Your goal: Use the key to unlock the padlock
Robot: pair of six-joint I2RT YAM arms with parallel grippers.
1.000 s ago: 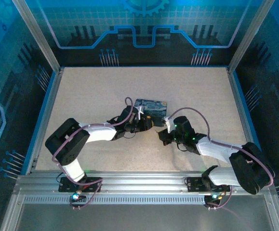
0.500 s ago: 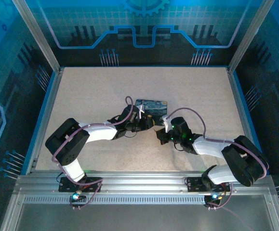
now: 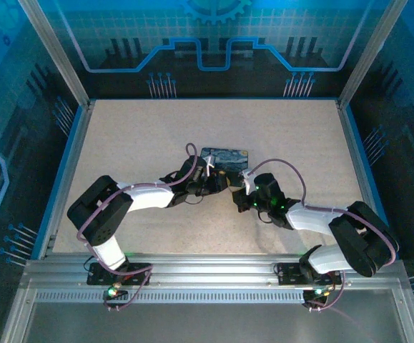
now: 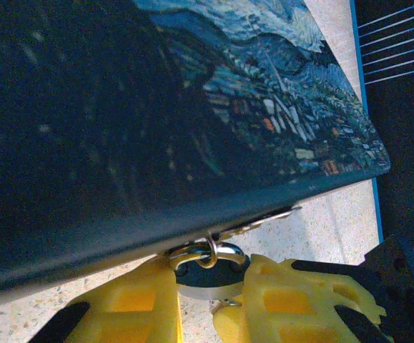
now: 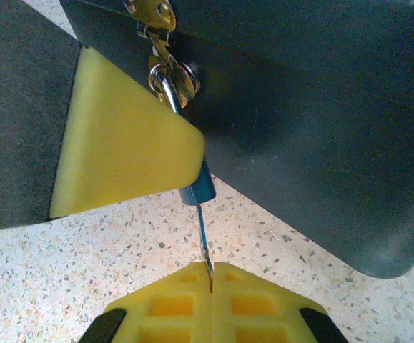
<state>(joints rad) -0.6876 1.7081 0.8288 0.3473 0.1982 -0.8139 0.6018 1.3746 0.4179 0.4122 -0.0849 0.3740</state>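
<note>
The small dark blue padlock (image 4: 205, 274) hangs by its silvery shackle from the ring of the hasp (image 4: 264, 218) on the starry-night tin (image 4: 192, 93). My left gripper (image 4: 208, 284) is shut on the padlock body, one yellow finger on each side. In the right wrist view the padlock (image 5: 199, 187) pokes out below the left gripper's finger (image 5: 121, 136). The thin silvery key (image 5: 203, 229) runs from it straight down into my right gripper (image 5: 211, 267), which is shut on the key. Both grippers meet at the tin's near edge (image 3: 229, 184).
The tin (image 3: 224, 157) lies mid-table on the speckled surface (image 3: 156, 136). Blue rails (image 3: 67, 171) edge the table, with metal frame posts at its sides. The two wrists sit close together in front of the tin.
The right arm has shifted only slightly left, holding the key at the padlock. The left gripper has stayed on the padlock.
</note>
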